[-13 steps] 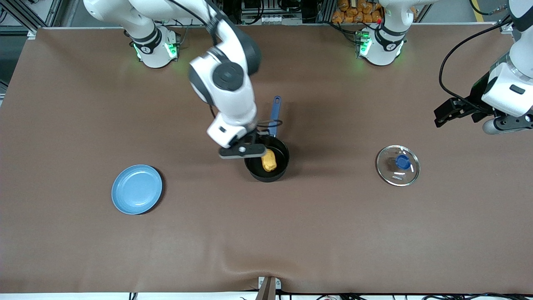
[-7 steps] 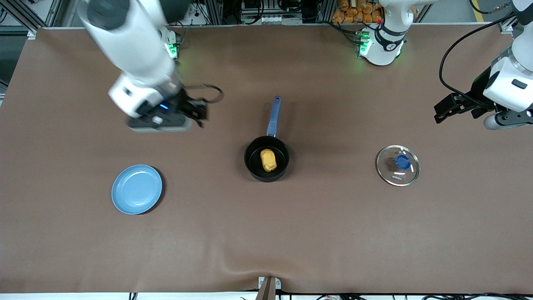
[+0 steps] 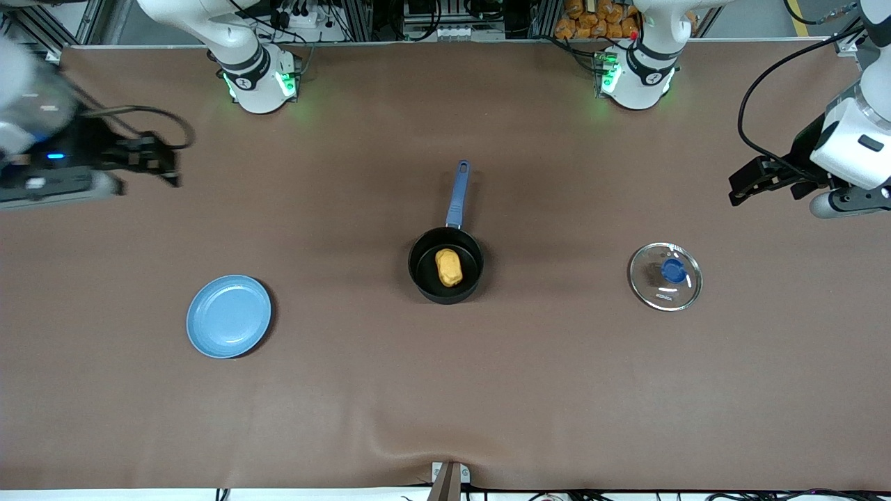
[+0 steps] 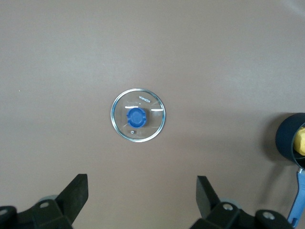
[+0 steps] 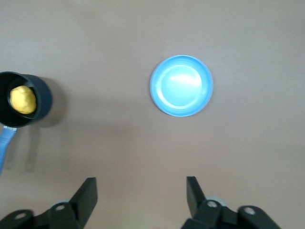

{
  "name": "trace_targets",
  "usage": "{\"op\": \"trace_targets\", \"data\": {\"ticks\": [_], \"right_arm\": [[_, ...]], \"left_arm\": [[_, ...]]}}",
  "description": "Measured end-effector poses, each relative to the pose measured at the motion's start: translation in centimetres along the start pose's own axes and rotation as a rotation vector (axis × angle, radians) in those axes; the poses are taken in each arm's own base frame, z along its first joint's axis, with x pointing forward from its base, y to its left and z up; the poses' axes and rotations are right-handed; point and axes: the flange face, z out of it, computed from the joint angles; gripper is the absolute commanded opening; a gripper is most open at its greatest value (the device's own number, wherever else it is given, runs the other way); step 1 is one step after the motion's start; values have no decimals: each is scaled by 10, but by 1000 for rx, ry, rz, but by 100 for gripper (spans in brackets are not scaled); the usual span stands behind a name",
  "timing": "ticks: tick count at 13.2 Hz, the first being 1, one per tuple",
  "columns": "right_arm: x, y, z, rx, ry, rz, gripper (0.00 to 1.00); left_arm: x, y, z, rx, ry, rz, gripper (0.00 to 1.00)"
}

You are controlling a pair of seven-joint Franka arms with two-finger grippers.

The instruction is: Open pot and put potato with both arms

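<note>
Potato (image 3: 449, 267) sits in the uncovered pot (image 3: 445, 266); glass lid (image 3: 665, 276) lies on the worktop toward the left arm's end. Right tool (image 5: 141, 194) over the worktop near the blue plate (image 3: 228, 316) and left tool (image 4: 142, 195) above the lid, both wide open and empty. Task looks finished: park both arms high, clear of pot and lid.

Potato (image 3: 449, 267) inside open pot (image 3: 445, 268). Glass lid (image 3: 665, 276) flat on table (image 3: 445, 390), toward left arm's end from pot. Light-blue plate (image 3: 228, 316) toward right arm's end, slightly nearer camera than pot.
</note>
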Motion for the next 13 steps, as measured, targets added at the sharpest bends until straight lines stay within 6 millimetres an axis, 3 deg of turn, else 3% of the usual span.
{"op": "trace_targets", "data": {"ticks": [5,7,9,13], "right_arm": [[-21,127,-3,14,-10,10,100],[-31,162,-3,19,-8,38,100],[-34,169,-3,20,-8,46,100],[-32,161,-4,20,-4,32,100]], "left_arm": [[2,-10,0,1,1,59,100],[1,-10,-2,1,3,68,100],[-2,-10,-6,3,9,73,100],[-12,-9,-10,11,11,74,100]]}}
